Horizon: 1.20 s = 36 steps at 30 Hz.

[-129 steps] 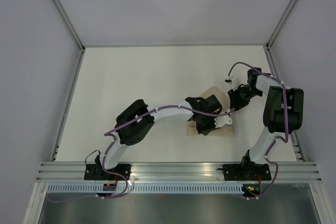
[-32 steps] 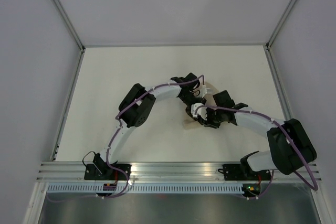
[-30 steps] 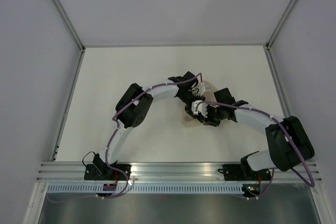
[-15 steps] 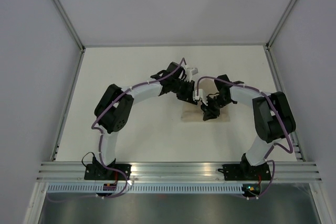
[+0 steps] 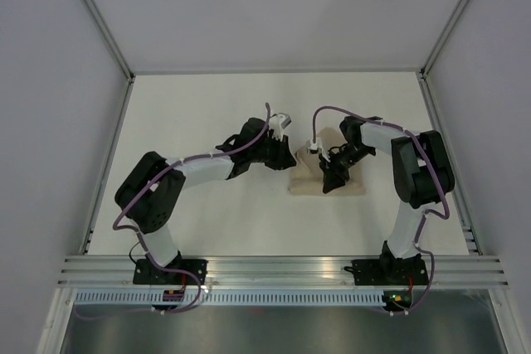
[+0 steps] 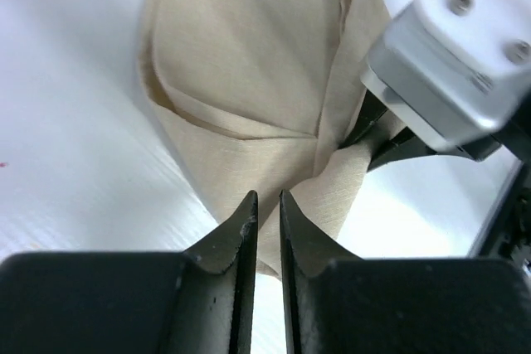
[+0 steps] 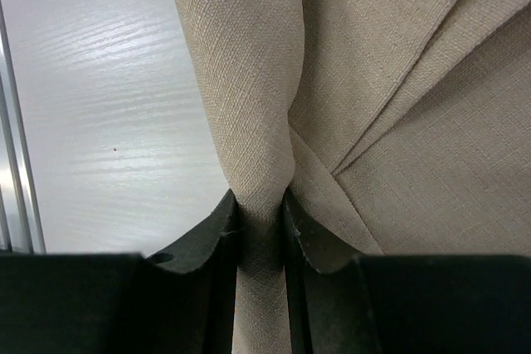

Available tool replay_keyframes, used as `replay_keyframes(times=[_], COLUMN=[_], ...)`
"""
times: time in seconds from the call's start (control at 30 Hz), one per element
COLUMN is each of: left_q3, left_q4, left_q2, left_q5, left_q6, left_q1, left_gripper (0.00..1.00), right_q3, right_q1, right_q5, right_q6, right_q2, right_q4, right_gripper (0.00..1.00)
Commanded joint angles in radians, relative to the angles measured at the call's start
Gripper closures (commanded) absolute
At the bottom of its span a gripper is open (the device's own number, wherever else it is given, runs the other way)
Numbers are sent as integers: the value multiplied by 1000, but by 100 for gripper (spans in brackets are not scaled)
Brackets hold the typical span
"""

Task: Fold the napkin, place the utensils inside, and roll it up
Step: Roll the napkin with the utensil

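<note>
Position: the napkin (image 5: pixel 309 181) lies on the white surface (image 5: pixel 207 113), right of centre, between the two arms. It is partly folded. Both wrist views show layered flaps with diagonal edges. From overhead the outline is roughly a wedge, broad at the near side and narrowing toward the far side.

Right side: the right gripper (image 7: pixel 264 205) has its jaws closed on a bunched ridge of the cloth. The weave is pinched tight between them and drawn into a narrow pleat. The left wrist view agrees: the black tips bite the napkin at its right side, where the folds converge.

Left side: the left gripper (image 6: pixel 265 205) has its jaws nearly together, with only a thin slit between them. Cloth shows through the slit, beyond the tips. A corner of the napkin shows just past the tips, below them. I cannot tell whether the tips touch the cloth. From overhead this gripper sits just beside the napkin's left edge, with its arm stretched low across the surface.
</note>
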<state>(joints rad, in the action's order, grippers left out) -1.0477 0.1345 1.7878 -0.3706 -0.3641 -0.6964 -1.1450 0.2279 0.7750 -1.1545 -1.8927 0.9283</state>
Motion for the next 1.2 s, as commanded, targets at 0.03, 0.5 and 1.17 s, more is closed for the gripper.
replay_keyframes(times=[0.03,0.5,1.17], left_q3=[151,230,72], left_q4=[319,271,145], left_q2=[-138,-127,84], left_q5=[130,328,337], left_q6=[65,855,1096], left_q1=[-23,-351,-393], left_gripper=[81,0,20], right_q3=[-22,-101,-124], right_q1=[-15,-28,-30], right_q5=[-2,6,-8], right_q6=[-63,-59,-27], right_q2=[-78,-160,-192], right_q4=[121,176,179], right_gripper=[87,87,88])
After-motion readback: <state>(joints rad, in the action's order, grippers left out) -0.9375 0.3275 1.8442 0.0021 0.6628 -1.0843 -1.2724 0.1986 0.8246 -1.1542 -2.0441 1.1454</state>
